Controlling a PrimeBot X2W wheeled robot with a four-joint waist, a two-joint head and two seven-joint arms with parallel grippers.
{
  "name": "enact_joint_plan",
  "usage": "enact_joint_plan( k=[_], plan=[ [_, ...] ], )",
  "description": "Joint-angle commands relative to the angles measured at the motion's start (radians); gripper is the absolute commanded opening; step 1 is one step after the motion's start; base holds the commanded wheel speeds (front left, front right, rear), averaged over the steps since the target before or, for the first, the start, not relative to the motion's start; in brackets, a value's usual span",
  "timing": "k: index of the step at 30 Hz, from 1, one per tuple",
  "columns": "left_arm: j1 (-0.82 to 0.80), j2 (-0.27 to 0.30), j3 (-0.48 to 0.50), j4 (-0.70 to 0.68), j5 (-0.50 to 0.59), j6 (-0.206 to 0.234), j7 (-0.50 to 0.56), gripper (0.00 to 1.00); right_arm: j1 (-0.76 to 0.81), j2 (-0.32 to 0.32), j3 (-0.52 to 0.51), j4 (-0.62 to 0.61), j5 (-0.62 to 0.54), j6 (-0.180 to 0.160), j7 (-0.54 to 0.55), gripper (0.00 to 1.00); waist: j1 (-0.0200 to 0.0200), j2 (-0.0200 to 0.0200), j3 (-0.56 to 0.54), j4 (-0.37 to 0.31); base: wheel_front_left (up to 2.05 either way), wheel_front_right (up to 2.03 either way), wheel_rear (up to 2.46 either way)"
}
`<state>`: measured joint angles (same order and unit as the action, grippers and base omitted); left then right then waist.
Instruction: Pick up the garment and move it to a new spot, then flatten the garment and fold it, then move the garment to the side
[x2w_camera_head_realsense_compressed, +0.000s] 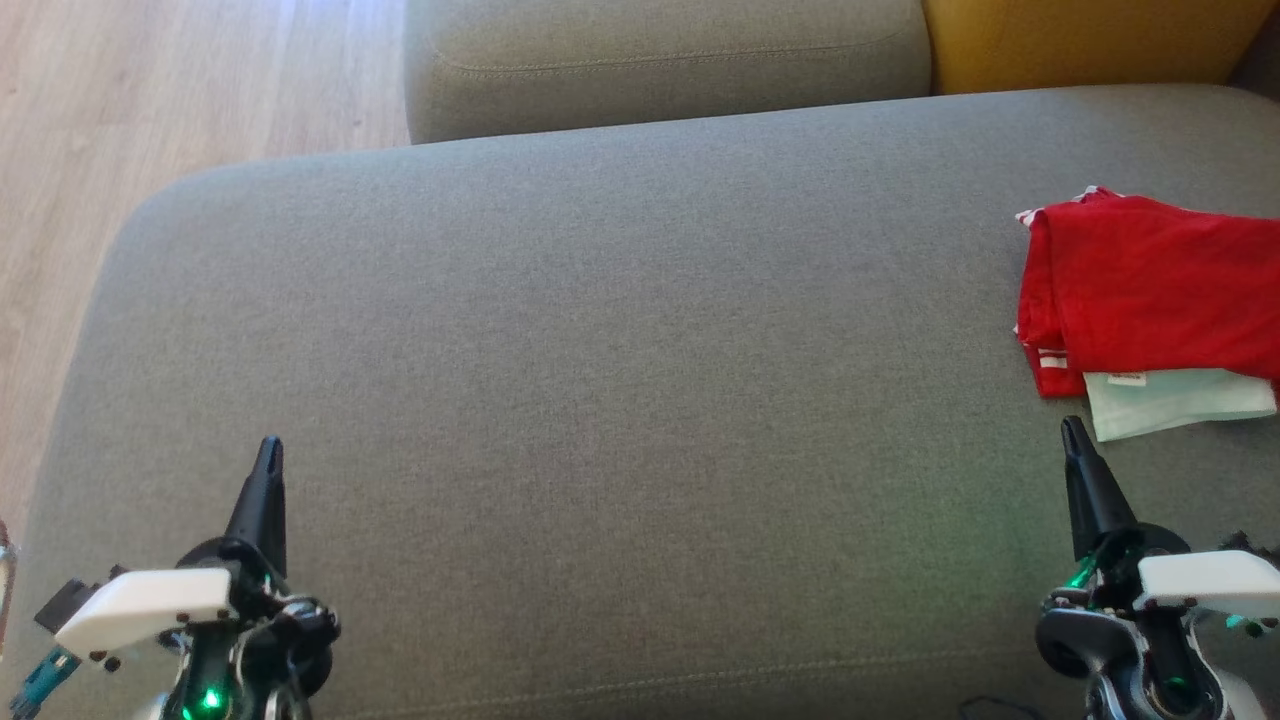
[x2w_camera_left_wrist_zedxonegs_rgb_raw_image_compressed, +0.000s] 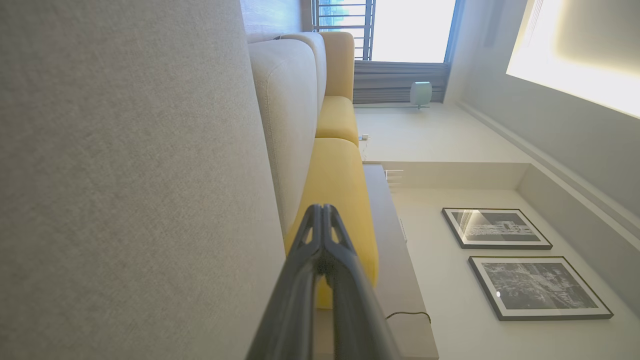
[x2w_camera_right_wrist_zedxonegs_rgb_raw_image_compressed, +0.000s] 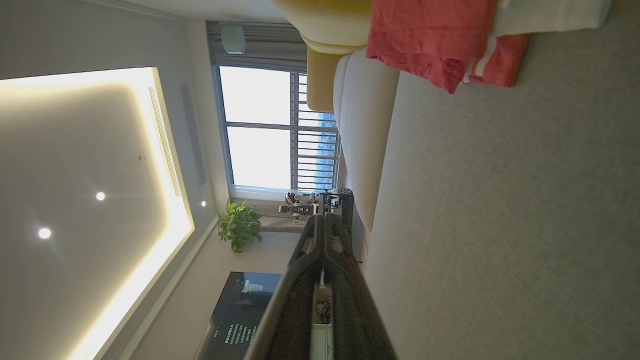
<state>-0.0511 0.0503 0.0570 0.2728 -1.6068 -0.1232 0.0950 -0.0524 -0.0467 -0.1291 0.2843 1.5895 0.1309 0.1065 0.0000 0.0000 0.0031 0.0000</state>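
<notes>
Finding left gripper (x2w_camera_head_realsense_compressed: 269, 448) and right gripper (x2w_camera_head_realsense_compressed: 1071, 428) fingers together, judged folded red fabric garment (x2w_camera_head_realsense_compressed: 1150, 285) beyond right fingertips soft, light; layered edge suited pinching.

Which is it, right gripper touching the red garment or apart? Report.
Apart. Right wrist view: right gripper ends short of the red garment, bare cushion between.

Both hands (x2w_camera_head_realsense_compressed: 268, 450) (x2w_camera_head_realsense_compressed: 1072, 432) closed, empty.

Broad grey sofa seat (x2w_camera_head_realsense_compressed: 600, 330), grey cushion (x2w_camera_head_realsense_compressed: 660, 60) behind it, yellow cushion (x2w_camera_head_realsense_compressed: 1080, 40) just beside that on the right, pale wooden floor (x2w_camera_head_realsense_compressed: 150, 100) to the left, two framed black-and-white pictures (x2w_camera_left_wrist_zedxonegs_rgb_raw_image_compressed: 495, 228) on a white wall, barred window (x2w_camera_right_wrist_zedxonegs_rgb_raw_image_compressed: 260, 135), leafy potted plant (x2w_camera_right_wrist_zedxonegs_rgb_raw_image_compressed: 240, 227) near it, dark screen (x2w_camera_right_wrist_zedxonegs_rgb_raw_image_compressed: 242, 315) beside the plant
</notes>
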Motion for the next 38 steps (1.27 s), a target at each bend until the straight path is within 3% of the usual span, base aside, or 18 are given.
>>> enact_joint_plan(
  k=[1,38],
  plan=[
    [-0.056,0.012,0.041,-0.028,-0.015,-0.007,0.006,0.0,-0.056,-0.004,0.015,-0.04,0.019,0.0,0.007,0.0,0.0,0.0,0.0,0.0,0.0,0.0,0.0],
    [-0.056,0.007,0.048,-0.028,-0.009,-0.007,0.011,0.0,-0.056,-0.004,0.015,-0.04,0.019,0.0,0.007,0.0,0.0,0.0,0.0,0.0,0.0,0.0,0.0]
  ],
)
